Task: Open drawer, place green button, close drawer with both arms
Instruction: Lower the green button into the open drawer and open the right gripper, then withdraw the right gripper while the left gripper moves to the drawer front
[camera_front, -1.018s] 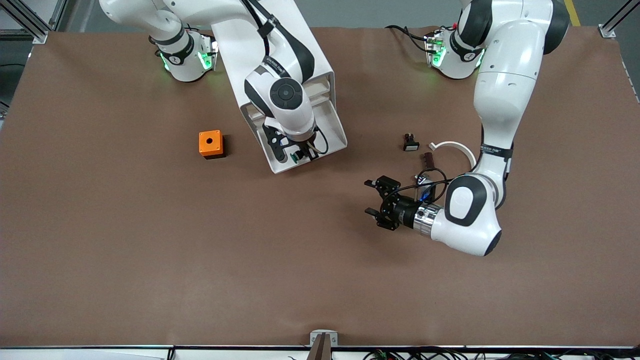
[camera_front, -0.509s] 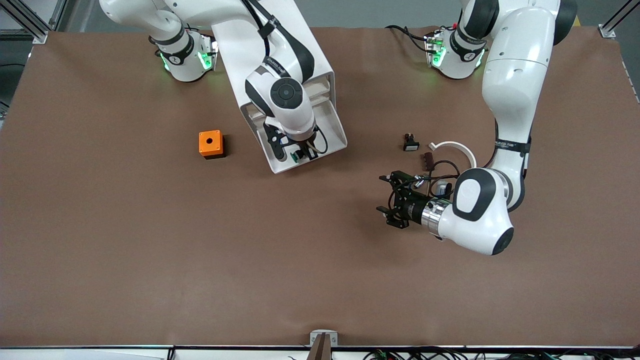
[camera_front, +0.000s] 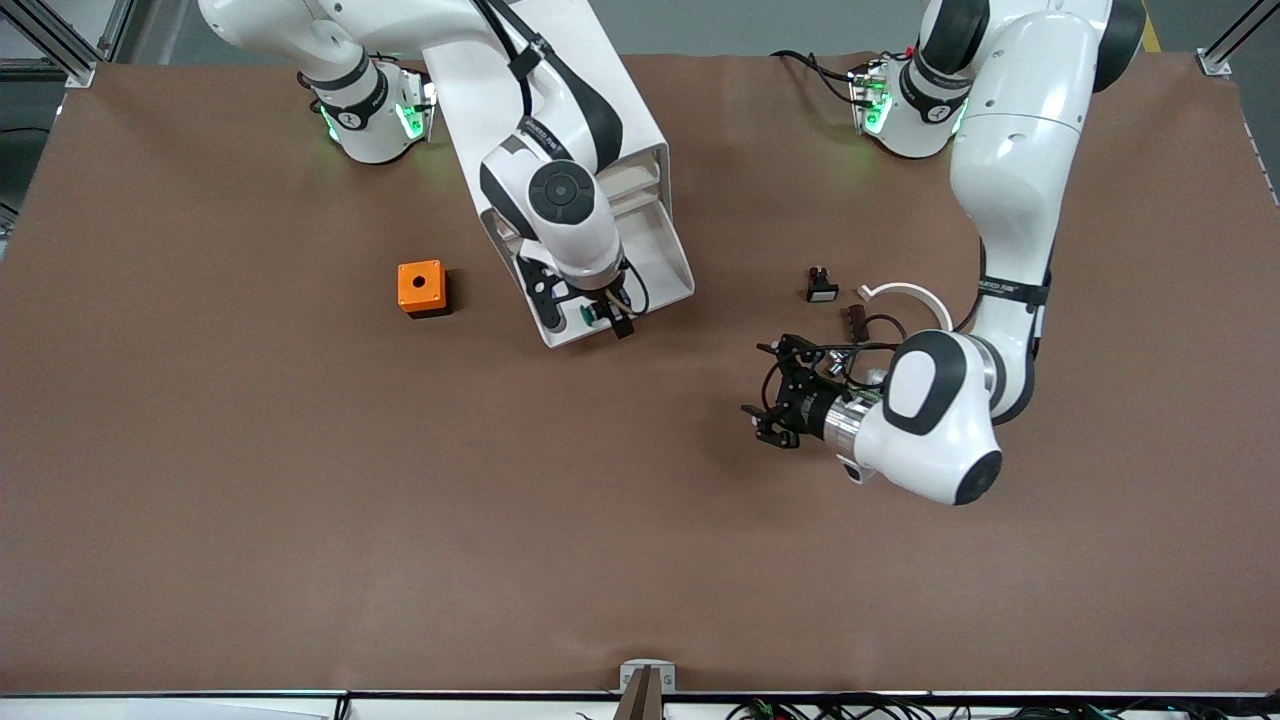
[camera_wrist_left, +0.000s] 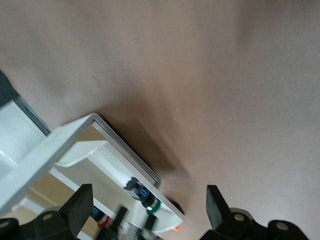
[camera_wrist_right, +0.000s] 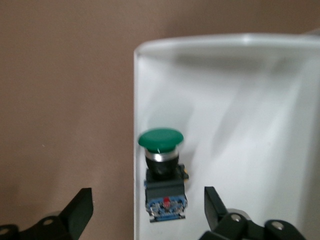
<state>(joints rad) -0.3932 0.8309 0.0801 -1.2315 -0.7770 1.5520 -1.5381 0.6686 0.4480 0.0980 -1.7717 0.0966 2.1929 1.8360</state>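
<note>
The button (camera_wrist_right: 161, 170), with its green cap and black-blue body, lies on its side in the open white drawer (camera_front: 668, 262), near the drawer's front edge. It also shows in the front view (camera_front: 589, 315) and the left wrist view (camera_wrist_left: 146, 197). My right gripper (camera_front: 583, 313) is open just over the button. In the right wrist view (camera_wrist_right: 147, 216) its fingers stand wide on either side of the button's body without touching it. My left gripper (camera_front: 766, 392) is open and empty over bare table. It points at the drawer from the left arm's end, and its wrist view (camera_wrist_left: 147, 210) shows the drawer ahead.
An orange box (camera_front: 422, 288) with a round hole stands beside the drawer toward the right arm's end. A black-and-white switch part (camera_front: 821, 285), a small brown piece (camera_front: 856, 318) and a white ring piece (camera_front: 915, 294) lie near the left arm's elbow.
My right gripper has shifted slightly toward the drawer's front edge over the button. My left gripper drew back from the drawer, then swung toward it again.
</note>
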